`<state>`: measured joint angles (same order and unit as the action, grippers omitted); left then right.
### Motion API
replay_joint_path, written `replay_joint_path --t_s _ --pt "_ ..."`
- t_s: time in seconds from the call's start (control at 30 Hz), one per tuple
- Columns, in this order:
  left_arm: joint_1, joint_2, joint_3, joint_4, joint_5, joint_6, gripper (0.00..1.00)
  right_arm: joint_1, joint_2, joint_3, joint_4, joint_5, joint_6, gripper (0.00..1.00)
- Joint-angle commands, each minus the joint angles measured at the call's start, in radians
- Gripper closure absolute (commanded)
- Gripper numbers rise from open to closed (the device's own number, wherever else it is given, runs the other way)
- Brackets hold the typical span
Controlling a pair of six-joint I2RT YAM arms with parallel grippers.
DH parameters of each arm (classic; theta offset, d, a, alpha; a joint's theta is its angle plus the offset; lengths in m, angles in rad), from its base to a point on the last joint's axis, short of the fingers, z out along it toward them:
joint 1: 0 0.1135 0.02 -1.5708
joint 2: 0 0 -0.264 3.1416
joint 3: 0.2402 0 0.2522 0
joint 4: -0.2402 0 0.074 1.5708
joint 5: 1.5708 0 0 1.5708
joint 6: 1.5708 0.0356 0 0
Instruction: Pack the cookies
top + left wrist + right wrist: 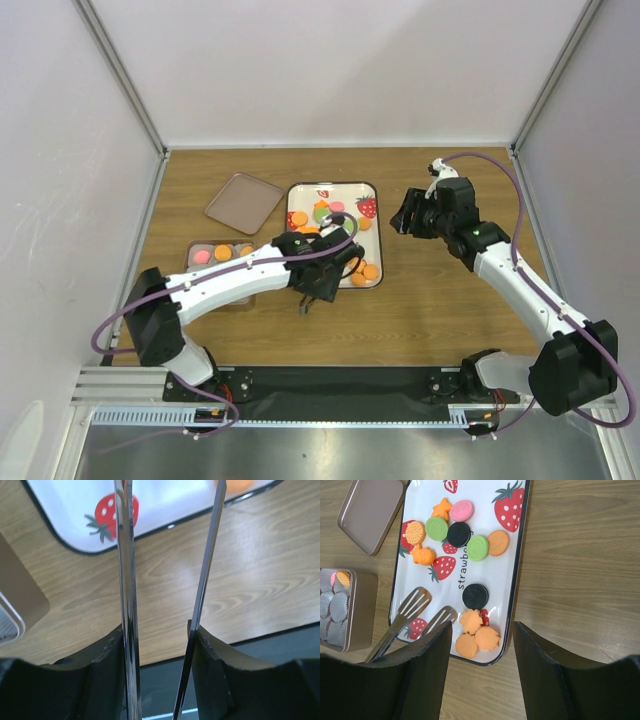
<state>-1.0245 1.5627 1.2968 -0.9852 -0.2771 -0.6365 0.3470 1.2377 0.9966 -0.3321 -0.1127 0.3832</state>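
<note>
The cookies [461,510] are small pink, green, black and orange discs lying on a white strawberry-print tray [517,570], with an orange cluster [479,632] at its near end. The tray also shows in the top view [292,200]. My left gripper [320,280] is part open, holding metal tongs [125,580]. The slotted tong tips [415,602] hover apart and empty over the tray's near left corner. My right gripper [408,222] is open and empty, raised to the right of the tray. A few cookies lie in a brown tin [222,262].
The tin's lid [243,197] lies left of the tray near the back. The tin [345,607] holds white paper cups and sits left of the tray. The black front rail [340,380] runs along the table's near edge.
</note>
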Motion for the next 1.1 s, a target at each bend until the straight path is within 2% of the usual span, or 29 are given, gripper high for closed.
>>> replay_joint_path --t_s 0.0,0.53,1.07 --pt "0.001 0.048 0.079 0.033 -0.017 0.018 0.47 -0.003 -0.03 0.002 0.015 0.008 -0.003 0.42" --pt "0.001 0.235 0.191 0.028 -0.059 0.087 0.46 -0.006 -0.063 -0.001 0.013 0.027 -0.001 0.41" --pt "0.003 0.283 0.222 0.017 -0.079 0.101 0.49 -0.003 -0.063 -0.003 0.013 0.019 -0.004 0.41"
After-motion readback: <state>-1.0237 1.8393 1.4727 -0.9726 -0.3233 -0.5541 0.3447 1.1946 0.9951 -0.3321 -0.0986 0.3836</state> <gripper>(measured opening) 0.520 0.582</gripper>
